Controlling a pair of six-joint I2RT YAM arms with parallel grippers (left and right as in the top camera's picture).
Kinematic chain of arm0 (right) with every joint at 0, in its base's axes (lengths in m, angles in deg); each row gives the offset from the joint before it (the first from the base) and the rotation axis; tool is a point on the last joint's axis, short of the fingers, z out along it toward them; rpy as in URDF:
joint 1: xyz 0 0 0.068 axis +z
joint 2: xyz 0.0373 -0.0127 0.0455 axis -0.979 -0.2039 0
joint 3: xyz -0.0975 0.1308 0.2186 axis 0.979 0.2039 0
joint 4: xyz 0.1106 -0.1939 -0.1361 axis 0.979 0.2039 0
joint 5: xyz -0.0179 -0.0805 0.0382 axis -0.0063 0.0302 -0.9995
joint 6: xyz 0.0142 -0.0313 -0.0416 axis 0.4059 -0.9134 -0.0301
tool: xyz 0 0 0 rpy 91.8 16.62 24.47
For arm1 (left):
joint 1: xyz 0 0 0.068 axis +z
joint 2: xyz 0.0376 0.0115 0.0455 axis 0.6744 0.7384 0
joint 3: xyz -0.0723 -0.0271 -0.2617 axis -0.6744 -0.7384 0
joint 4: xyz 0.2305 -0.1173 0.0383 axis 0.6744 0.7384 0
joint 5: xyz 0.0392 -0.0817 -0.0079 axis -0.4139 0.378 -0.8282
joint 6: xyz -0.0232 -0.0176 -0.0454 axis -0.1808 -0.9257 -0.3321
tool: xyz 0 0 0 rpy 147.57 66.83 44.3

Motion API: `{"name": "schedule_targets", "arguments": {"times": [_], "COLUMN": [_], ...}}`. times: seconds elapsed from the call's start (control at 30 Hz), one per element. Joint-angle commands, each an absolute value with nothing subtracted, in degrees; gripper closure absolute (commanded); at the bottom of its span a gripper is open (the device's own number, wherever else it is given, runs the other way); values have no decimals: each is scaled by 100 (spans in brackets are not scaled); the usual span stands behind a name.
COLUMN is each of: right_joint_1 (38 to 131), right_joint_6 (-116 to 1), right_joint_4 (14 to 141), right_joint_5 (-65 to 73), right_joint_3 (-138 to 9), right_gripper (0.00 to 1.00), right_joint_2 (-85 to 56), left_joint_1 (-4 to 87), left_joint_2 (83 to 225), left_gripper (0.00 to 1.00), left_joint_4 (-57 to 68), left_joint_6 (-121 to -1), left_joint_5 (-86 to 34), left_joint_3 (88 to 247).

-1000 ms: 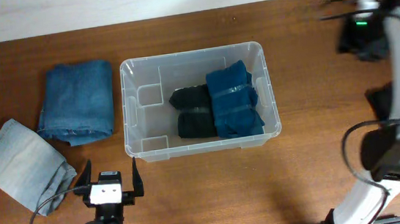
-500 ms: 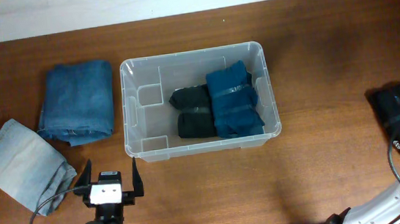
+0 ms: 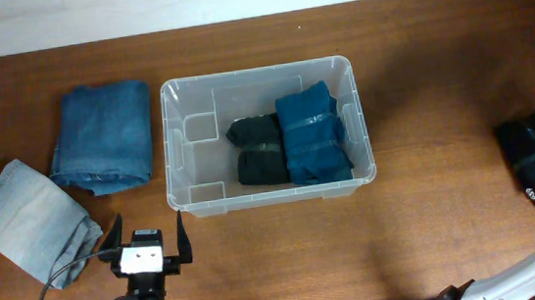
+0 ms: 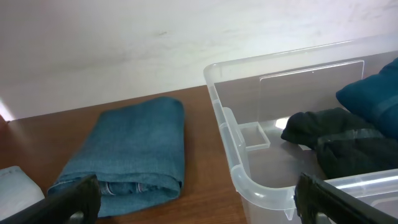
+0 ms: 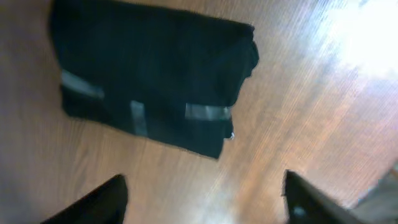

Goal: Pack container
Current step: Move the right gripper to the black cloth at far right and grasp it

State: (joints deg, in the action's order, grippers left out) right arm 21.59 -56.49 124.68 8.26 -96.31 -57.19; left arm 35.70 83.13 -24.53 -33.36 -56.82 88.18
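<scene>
Right wrist view: right gripper [image 5: 202, 193], fingers spread and empty, above the black cloth [image 5: 155, 81] on the table [image 3: 418, 76], well right of the central container [image 3: 258, 74]. Left gripper [image 3: 147, 229] also spread, empty. Best practice: centre, then pinch across the fold, all layers.

The container [image 4: 231, 140] fills the right side, holding folded black cloth [image 4: 323, 134] with a dark blue bundle [image 4: 373, 93] beside it. To its left, apart from it, folded denim [image 4: 140, 146] lies on the bench [image 4: 202, 171]; the jaws stand wide apart at the bottom edge
</scene>
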Motion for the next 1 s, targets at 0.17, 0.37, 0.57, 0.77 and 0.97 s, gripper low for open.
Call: {"name": "schedule_targets", "arguments": {"times": [0.17,0.37,0.57,0.77,0.97], "right_joint_1": [2157,2153,2153,2153,2153], "right_joint_6": [-5596,-5334,-5253,-5229,-5563], "right_joint_4": [11382,10667,10079,9806,9893], "right_joint_5": [770,772,593,457,-94], "right_joint_3": [-8134,-7369,-6862,-6711,-6739], "right_gripper": [14,11,11,11,11], "right_joint_2": [-5774,-5774,-5774,-5774,-5721], "left_joint_1": [3568,3568,3568,3568,3568], "left_joint_2": [8272,8272,8272,8272,8272], "left_gripper": [1,1,1,1,1], "left_joint_4": [-2446,-2446,-2446,-2446,-2444], "left_joint_6": [-3240,-3240,-3240,-3240,-3242], "left_joint_5": [-5638,-5638,-5638,-5638,-5638], "left_joint_3": [8792,8792,8792,8792,8792]}}
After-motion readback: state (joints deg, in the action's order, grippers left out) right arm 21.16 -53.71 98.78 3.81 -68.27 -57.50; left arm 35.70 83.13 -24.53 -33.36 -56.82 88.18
